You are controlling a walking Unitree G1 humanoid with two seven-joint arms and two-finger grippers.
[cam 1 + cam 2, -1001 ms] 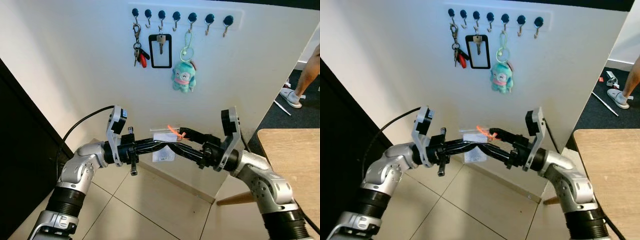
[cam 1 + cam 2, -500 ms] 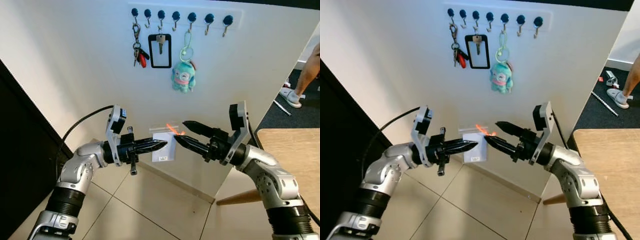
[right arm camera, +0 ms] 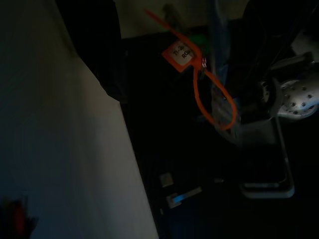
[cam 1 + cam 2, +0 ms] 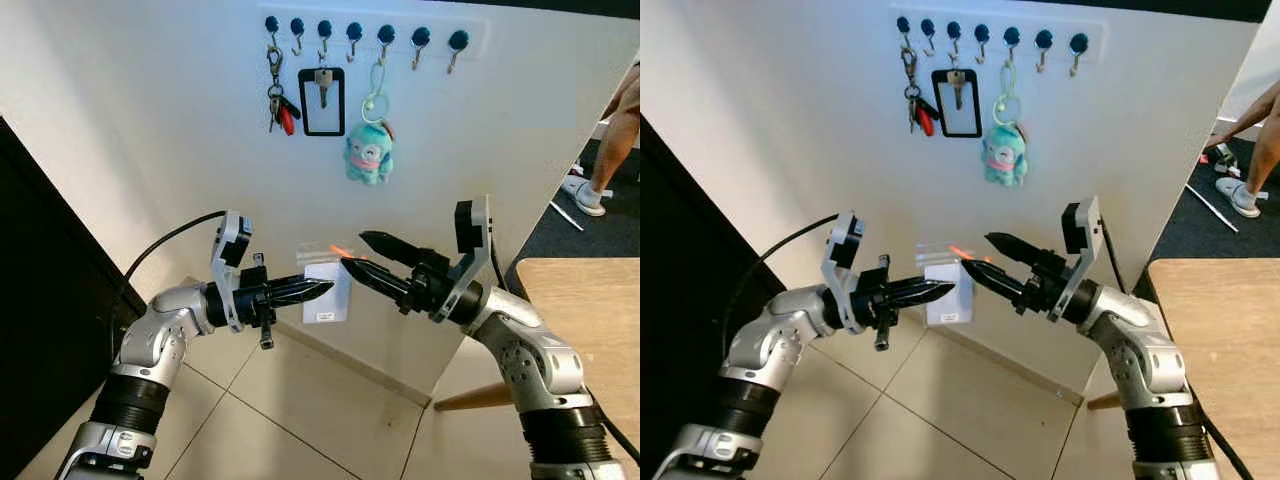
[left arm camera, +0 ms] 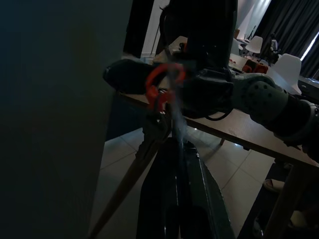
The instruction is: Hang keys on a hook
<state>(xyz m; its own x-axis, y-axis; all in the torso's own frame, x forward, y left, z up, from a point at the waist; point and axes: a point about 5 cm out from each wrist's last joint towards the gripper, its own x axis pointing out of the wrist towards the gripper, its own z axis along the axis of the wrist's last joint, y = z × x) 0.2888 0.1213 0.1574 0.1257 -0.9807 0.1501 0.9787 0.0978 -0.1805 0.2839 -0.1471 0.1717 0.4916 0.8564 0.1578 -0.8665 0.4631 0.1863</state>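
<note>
Right wrist view: orange zip-tie loop w/ label.

Two silver, ribbed arms end in the left gripper and right gripper, each with long black tapered fingers. Grey camera brackets top both wrists. A black cable loops from the left forearm.

White wall up front, with a dark panel at the robot's left and pale tiled floor below. Wooden table at right, one tapered leg angling toward the wall; beyond it, dark carpet with a person's bare leg and a white sandal. In left wrist view, white chairs and dark curtains sit far back, dim
</note>
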